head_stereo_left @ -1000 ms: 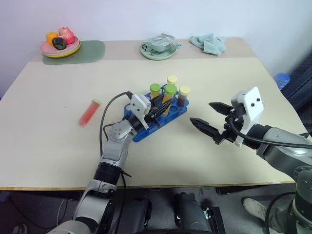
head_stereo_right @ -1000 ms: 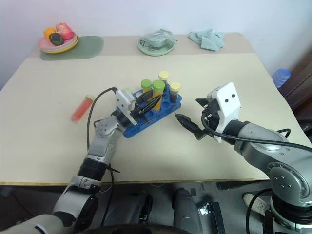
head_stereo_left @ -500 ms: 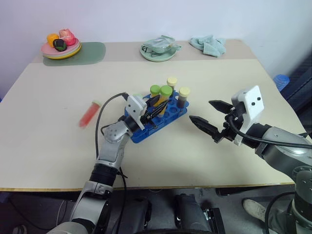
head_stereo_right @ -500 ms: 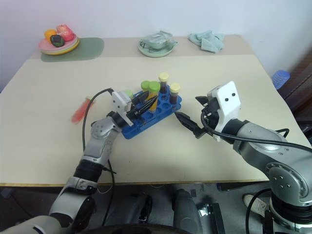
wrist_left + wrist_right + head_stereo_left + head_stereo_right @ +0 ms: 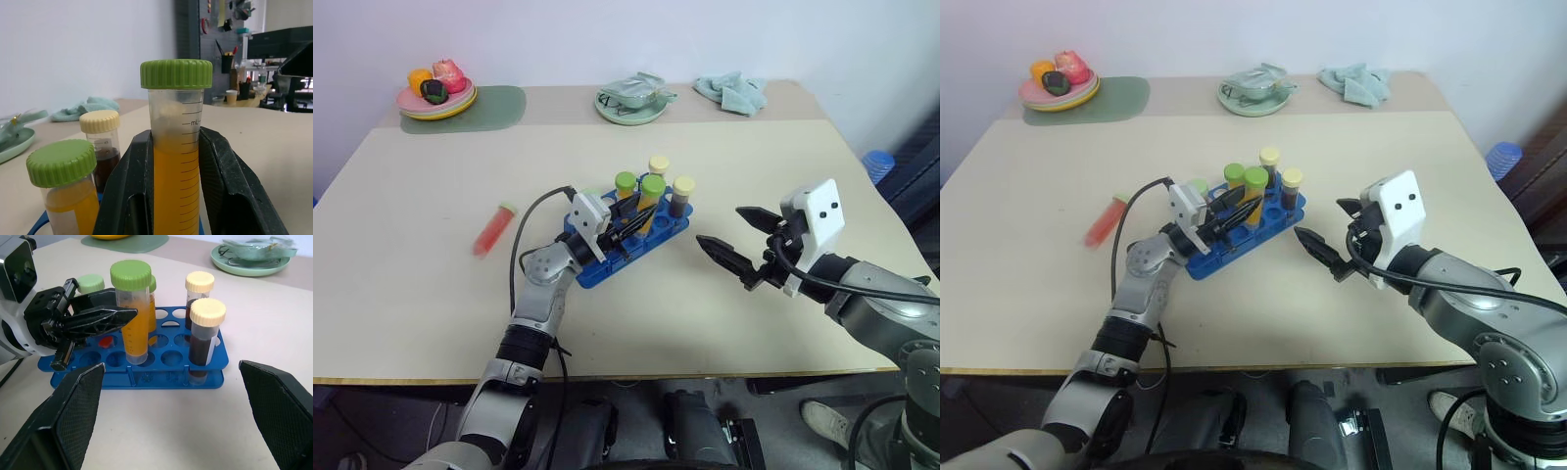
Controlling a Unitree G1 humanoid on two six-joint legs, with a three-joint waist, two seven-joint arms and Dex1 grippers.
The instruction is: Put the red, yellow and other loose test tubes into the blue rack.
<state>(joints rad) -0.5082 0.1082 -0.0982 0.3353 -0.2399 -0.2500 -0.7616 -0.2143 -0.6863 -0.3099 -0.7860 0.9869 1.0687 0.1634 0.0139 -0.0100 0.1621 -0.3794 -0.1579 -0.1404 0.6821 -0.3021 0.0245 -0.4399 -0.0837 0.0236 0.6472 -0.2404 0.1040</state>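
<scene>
- Orange-yellow tube [image 5: 133,318], green cap: upright, long axis vertical, foot just above the blue rack [image 5: 146,374]. Left gripper [image 5: 173,196] clamped on its barrel below the cap.
- Handling, by judgement: light, stiff, smooth plastic; likely slippery. Grip mid-barrel, not the cap.
- Red tube [image 5: 493,229] lies flat on the table [image 5: 401,294], well left of the rack, cap pointing away.
- Right gripper [image 5: 734,240] spread wide, empty, just right of the rack.
</scene>
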